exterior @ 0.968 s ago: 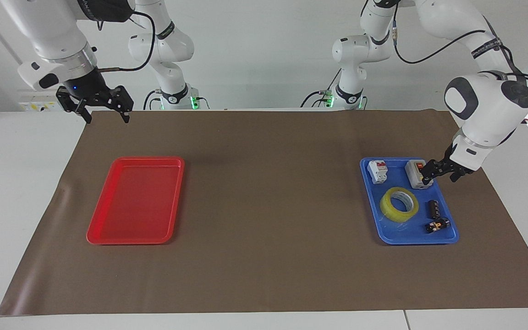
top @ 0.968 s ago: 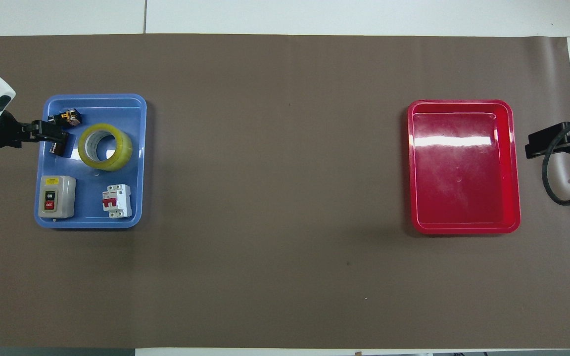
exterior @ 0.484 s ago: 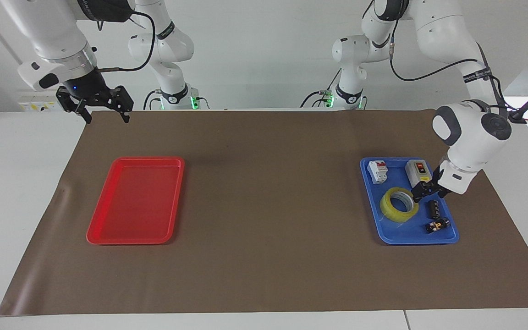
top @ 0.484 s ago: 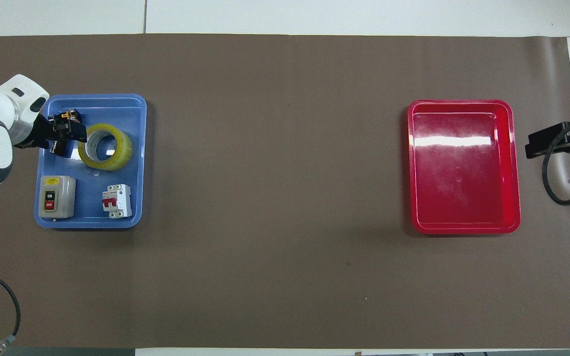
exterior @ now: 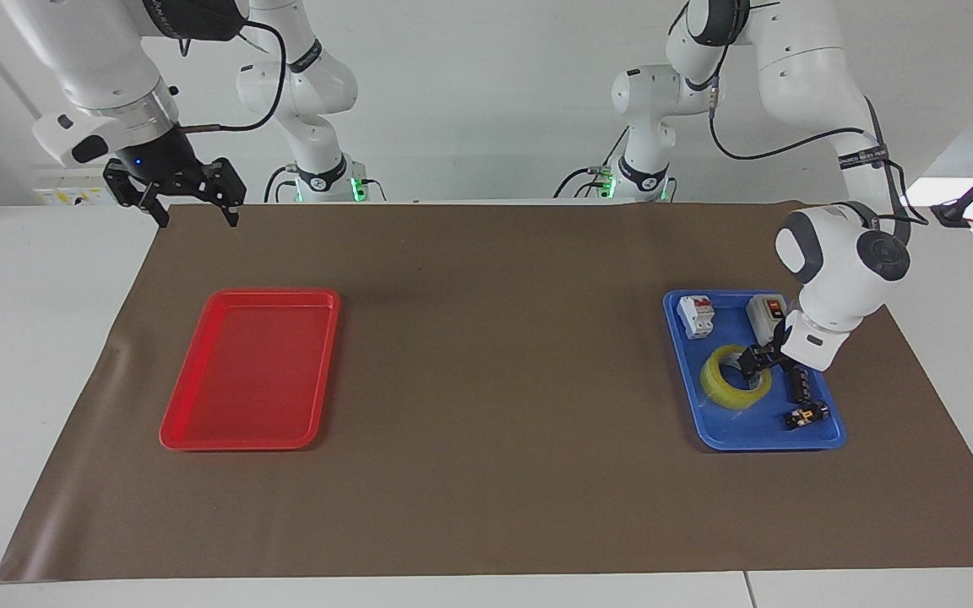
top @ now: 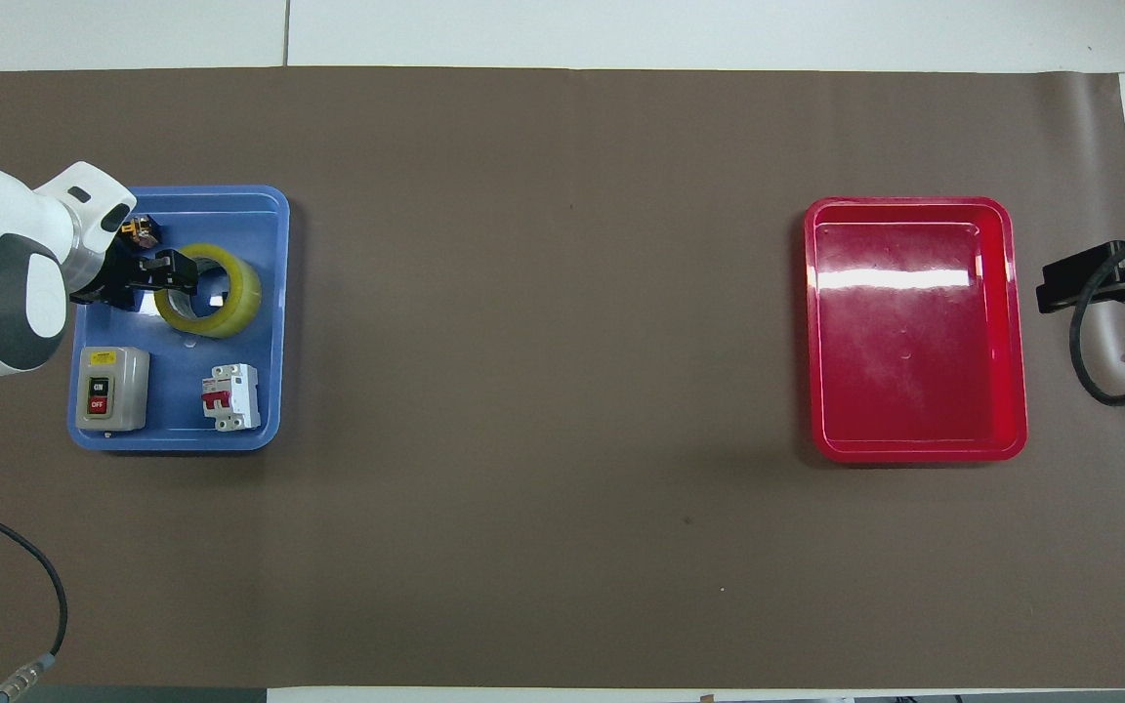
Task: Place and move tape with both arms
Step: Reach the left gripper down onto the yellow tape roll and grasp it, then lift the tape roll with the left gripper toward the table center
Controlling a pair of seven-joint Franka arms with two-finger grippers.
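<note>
The yellow tape (exterior: pixel 728 391) lies flat in the blue tray (exterior: pixel 748 439) at the left arm's end of the table. It also shows in the overhead view (top: pixel 238 298). My left gripper (exterior: pixel 752 361) is open and low over the tape's rim, on the side toward the left arm's end (top: pixel 175 273). Whether it touches the roll I cannot tell. My right gripper (exterior: pixel 195 215) is open and empty. It waits raised over the mat's edge at the right arm's end, and only partly shows in the overhead view (top: pixel 1075 283).
The blue tray also holds a grey switch box (top: pixel 111 389), a white circuit breaker (top: pixel 230 395) and two small black parts (exterior: pixel 806 415). An empty red tray (exterior: pixel 250 371) lies toward the right arm's end. Brown paper covers the table.
My left gripper has moved down over the tape's rim. The tape, the trays and the right arm have not moved.
</note>
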